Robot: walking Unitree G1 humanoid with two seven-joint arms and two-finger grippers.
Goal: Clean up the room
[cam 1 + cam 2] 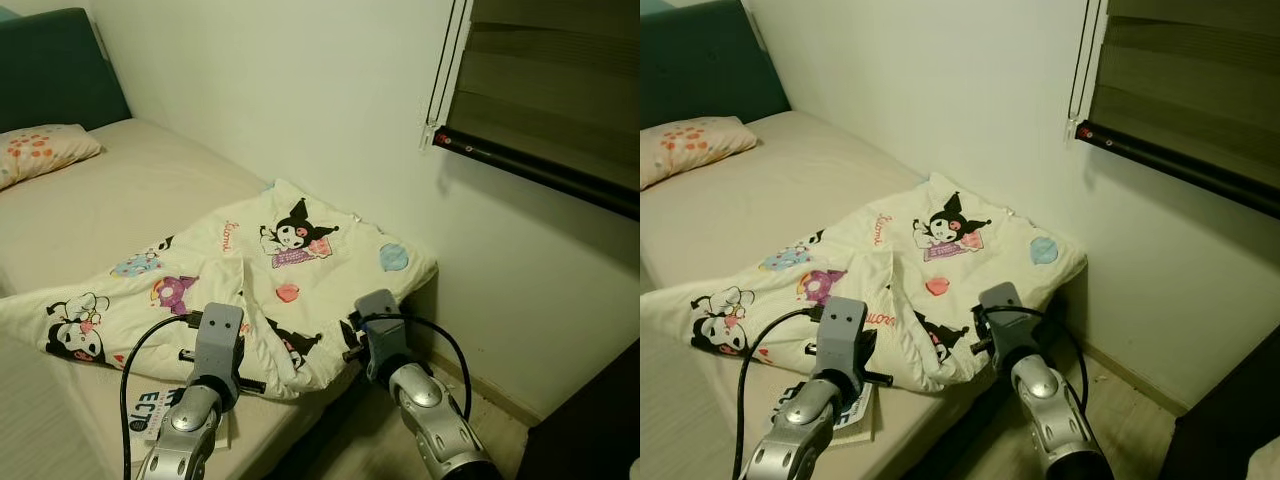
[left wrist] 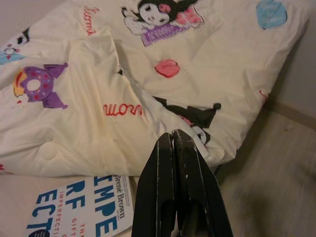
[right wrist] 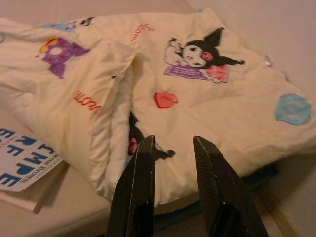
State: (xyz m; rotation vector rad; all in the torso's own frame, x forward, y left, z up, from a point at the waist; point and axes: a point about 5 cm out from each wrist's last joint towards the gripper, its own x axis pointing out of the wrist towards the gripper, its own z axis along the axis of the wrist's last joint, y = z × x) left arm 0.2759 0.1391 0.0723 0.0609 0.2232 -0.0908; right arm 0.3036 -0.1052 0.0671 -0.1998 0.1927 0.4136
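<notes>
Across the foot corner of the bed [image 1: 120, 200], beside the wall: a cream blanket [image 1: 300, 255] printed with cartoon characters, lay rumpled, one fold doubled back over itself, its lower edge hanging off the mattress toward the floor [image 1: 480, 410]. Tucked partly under that near edge, flat on the mattress: a book [image 2: 84, 207] with a white cover and blue block letters. Farther up the bed, well apart from the blanket: a pale pillow [image 1: 40, 150] with orange spots, resting against a dark green headboard [image 1: 50, 70].

Over the near edge of the blanket, just above the book: left hand [image 2: 173, 136], its two black fingers pressed together, tips at the folded hem. Possibly pinched a bit of fabric there, though hard to tell from the wrist view, so best taken as simply closed. Off the bed corner, at about the same height as the left hand: right hand [image 3: 173, 140], fingers spread with a clear gap, nothing between them, pointed at the hanging edge of the blanket but apart from it. Black cables looped along both silver arms.

On the wall to the right: a dark roller blind [image 1: 550, 90] over a window, cords dangling beside it. Along the base of the wall: a pale skirting board above light wooden flooring.
</notes>
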